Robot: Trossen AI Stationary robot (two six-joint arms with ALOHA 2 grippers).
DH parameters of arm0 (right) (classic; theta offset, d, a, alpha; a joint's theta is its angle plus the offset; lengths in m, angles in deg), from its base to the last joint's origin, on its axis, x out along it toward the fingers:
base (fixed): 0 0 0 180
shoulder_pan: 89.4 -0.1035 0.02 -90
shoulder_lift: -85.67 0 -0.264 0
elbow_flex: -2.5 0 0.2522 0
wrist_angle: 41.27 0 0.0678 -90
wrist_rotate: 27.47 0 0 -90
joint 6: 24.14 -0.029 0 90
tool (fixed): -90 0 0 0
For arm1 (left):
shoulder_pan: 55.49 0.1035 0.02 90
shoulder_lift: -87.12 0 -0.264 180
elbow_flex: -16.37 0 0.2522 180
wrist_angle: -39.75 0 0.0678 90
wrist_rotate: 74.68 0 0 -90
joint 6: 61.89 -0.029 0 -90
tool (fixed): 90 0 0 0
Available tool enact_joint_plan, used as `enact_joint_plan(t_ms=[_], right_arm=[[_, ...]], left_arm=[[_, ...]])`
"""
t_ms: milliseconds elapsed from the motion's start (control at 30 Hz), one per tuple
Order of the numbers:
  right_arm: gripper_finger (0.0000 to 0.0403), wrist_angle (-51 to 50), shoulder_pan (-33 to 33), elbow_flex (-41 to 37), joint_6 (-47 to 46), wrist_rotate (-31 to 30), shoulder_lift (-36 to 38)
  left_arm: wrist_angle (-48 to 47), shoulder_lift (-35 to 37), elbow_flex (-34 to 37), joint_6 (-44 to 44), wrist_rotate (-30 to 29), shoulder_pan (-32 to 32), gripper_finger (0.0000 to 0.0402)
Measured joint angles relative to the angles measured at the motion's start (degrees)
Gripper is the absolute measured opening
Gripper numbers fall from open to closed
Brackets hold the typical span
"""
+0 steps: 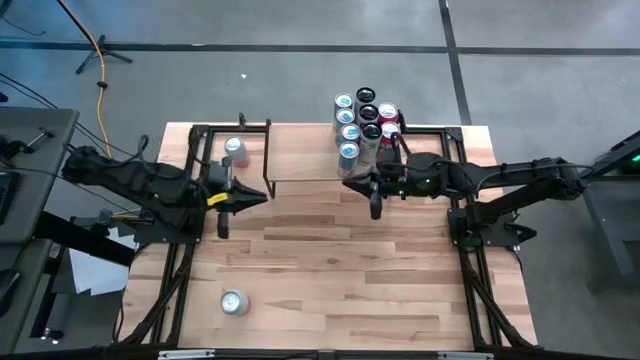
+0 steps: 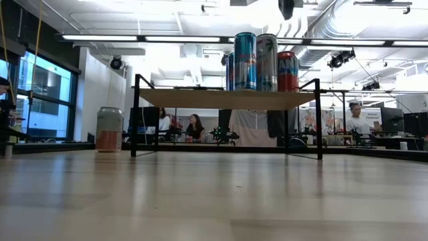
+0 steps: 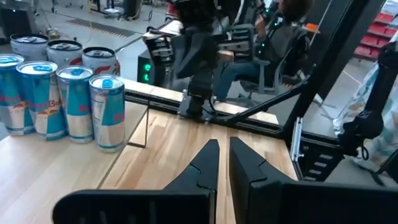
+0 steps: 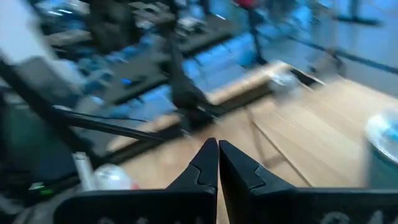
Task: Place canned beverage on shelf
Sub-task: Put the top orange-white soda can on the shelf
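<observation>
Left arm: we see it reach in from the left edge of the high view, stretched almost level toward the middle, wrist short of the shelf's left end.
Left gripper (image 1: 256,196): fingers pressed together and empty, tips pointing right over bare tabletop; in its own wrist view the two dark fingers (image 3: 208,163) sit nearly touching.
Right arm: it comes in from the right edge of the high view, elbow bent near the table's right side, forearm running left along the shelf's front edge.
Right gripper (image 1: 349,181): pressed together too, nothing between the fingers, tips pointing left, just in front of the can cluster.
Shelf (image 1: 300,152): light plank on thin black legs, upper middle of the high view; in the low view we see it raised on its legs across the centre.
Cans on shelf (image 1: 362,122): a tight upright group at the shelf's right end, blue-and-silver ones with darker and red ones behind.
Pale can (image 1: 234,150): upright on the table, upper left, just beside the shelf's left legs.
Loose can (image 1: 234,302): lower left of the high view, alone on the table (image 1: 400,280), well apart from both grippers; it stands upright.
Background: people are seated at desks beyond the table in the low view.
</observation>
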Motion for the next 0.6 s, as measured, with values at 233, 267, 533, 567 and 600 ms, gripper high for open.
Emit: enact_joint_plan(t_ms=[233,267,533,567,600], right_arm=[[0.0045,4.3,0.0,0.32,2.88,3.63,-0.02],[0.0064,4.3,0.0,0.5,2.93,3.62,-0.02],[0.0267,4.13,0.0,0.63,0.49,3.72,-0.02],[0.029,4.11,0.0,0.63,0.41,3.83,-0.02],[0.0313,4.11,0.0,0.63,0.38,3.87,-0.02]], left_arm=[[0.04,2.43,0.01,0.07,-3.23,0.04,0.0029],[0.03,2.76,0.02,0.08,-3.84,0.04,0.0041],[-0.45,4.16,0.02,1.25,-5.73,0.04,0.0175],[-0.63,4.14,0.02,1.55,-5.75,0.05,0.0194],[-0.82,4.12,0.02,1.91,-5.75,0.04,0.0211]])
